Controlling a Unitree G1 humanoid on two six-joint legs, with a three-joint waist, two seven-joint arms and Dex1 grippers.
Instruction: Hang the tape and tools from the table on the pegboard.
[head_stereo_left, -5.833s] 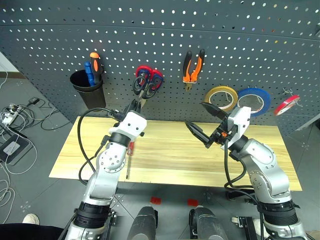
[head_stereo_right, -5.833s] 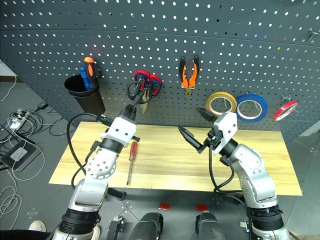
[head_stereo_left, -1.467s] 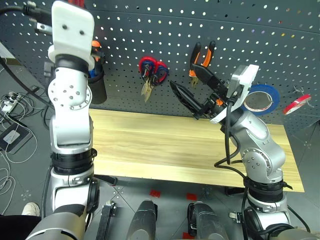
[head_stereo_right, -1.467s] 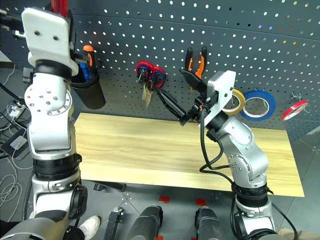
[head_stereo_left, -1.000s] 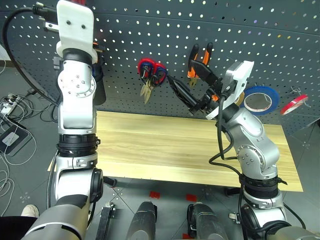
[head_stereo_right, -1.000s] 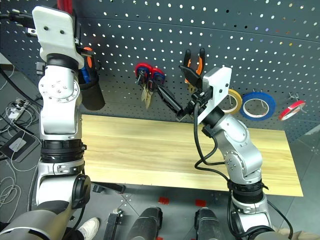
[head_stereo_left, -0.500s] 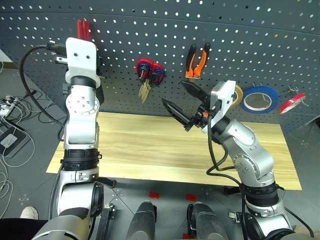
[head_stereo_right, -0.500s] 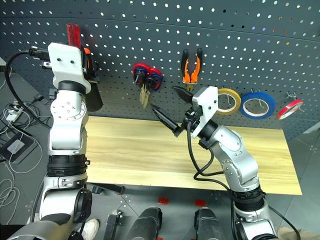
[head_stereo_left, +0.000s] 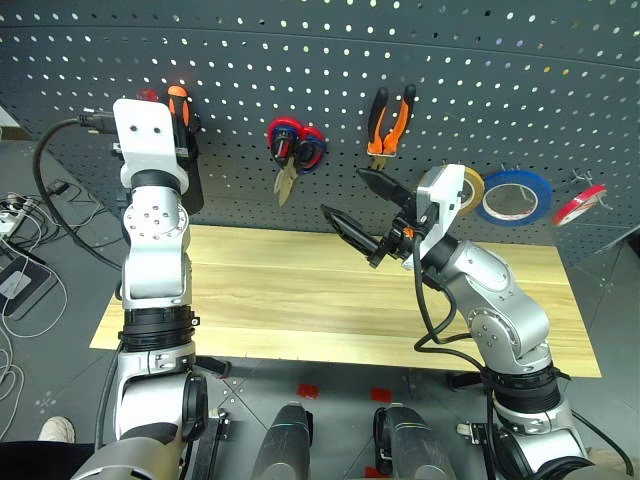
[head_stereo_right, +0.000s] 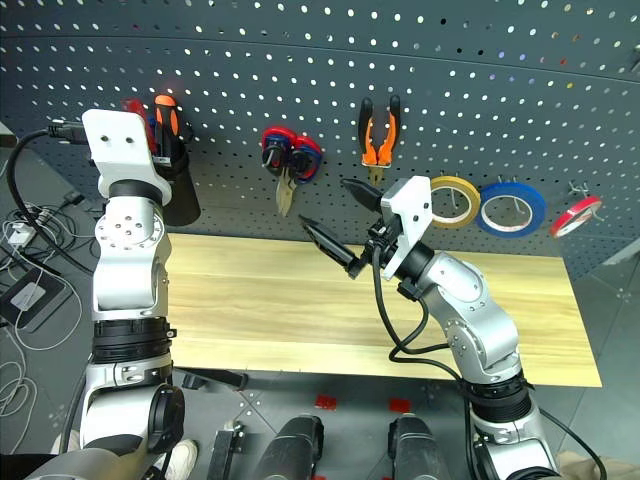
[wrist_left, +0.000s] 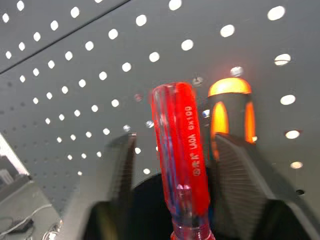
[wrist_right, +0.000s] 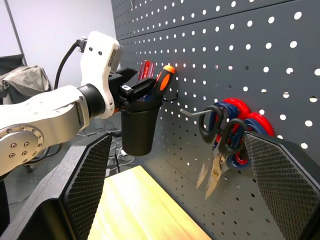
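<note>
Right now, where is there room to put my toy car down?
The whole table top is bare, from under the black cup across to under the red tape roll. The pegboard row of hooks is crowded.

Even light, blurred left-wrist close-up

Place: workshop or robot test bay.
Back wall: dark grey pegboard (head_stereo_left: 300, 90) with hooks, pliers (head_stereo_left: 388, 120), scissors (head_stereo_left: 290, 150), tape rolls (head_stereo_left: 515, 195).
Bench: pale wood table (head_stereo_left: 300, 300).
Floor, left: loose cables (head_stereo_left: 25, 215) on grey tiles.
</note>
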